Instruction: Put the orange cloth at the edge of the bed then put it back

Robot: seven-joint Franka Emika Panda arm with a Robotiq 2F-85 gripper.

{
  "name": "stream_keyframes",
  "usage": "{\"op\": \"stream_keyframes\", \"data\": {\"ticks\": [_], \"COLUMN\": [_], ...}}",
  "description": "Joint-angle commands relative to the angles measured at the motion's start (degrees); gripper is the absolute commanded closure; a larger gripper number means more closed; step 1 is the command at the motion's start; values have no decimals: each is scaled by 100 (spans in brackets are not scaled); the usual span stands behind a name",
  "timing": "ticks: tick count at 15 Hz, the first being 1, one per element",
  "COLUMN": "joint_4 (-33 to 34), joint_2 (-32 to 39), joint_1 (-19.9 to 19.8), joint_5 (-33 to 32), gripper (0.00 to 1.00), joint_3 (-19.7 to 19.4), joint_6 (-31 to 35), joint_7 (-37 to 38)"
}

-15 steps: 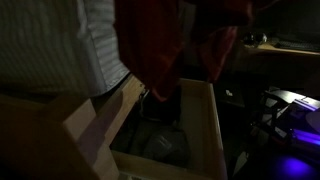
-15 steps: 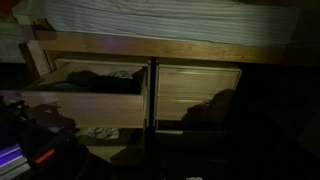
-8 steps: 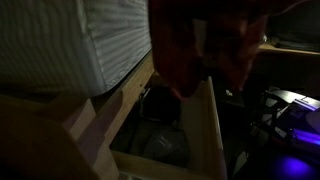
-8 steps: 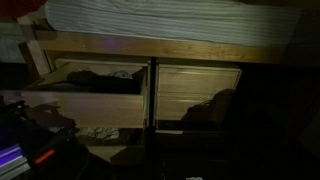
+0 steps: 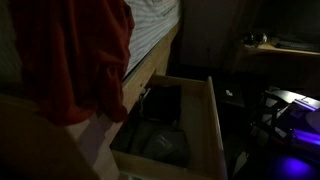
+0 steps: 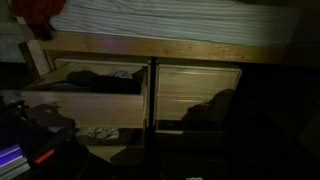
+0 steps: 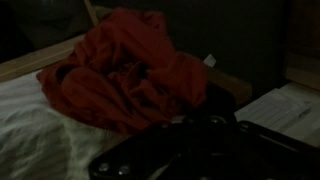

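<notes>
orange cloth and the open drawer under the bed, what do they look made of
The orange cloth looks like soft, matte fabric: it hangs in loose folds and bunches. The drawer looks like pale wood or wood board, matte: flat straight panels, light tan colour. The dim light hides any grain.

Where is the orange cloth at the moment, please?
The cloth is bunched at the edge of the bed, top left in an exterior view, above the open drawer.
</notes>
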Motion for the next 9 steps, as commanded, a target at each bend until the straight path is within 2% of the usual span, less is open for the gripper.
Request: {"op": "stream_keyframes", "data": {"ticks": [1, 7, 9], "joint_4": [-1316, -2605, -3138], "joint_2": [-829, -1772, -2088], "joint_1": [-475, -836, -826], "joint_5": [631, 1442, 1321], "gripper": [99, 99, 99], "joint_3": [52, -27, -77], "joint_6": [-522, -1972, -2293], "joint_7": [270, 874, 865]}}
